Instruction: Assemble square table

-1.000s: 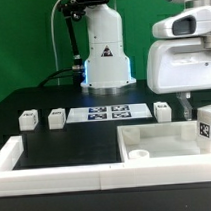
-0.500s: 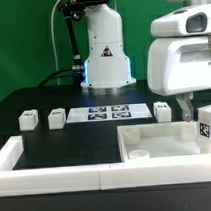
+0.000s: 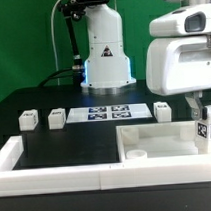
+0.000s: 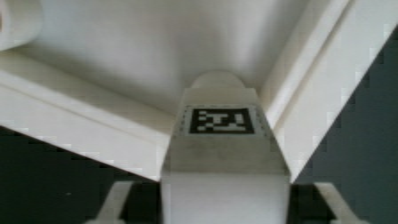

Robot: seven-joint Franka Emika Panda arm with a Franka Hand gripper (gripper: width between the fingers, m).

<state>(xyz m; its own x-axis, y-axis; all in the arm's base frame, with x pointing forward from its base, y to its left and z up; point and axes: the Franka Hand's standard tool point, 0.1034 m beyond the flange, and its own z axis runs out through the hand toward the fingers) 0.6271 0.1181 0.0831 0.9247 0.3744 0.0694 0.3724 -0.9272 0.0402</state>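
The gripper [image 3: 201,112] is clamped on a tagged leg [image 3: 207,129]; the leg stands in a corner of the tabletop [image 3: 153,132], toward the exterior view's right

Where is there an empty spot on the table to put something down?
The widest bare patch is the black mat, bordered by the border rail in front, the marker board and three loose legs behind, and the square slab on the exterior view's right. That right side is crowded: the end effector holds a fourth leg in a corner of the slab.
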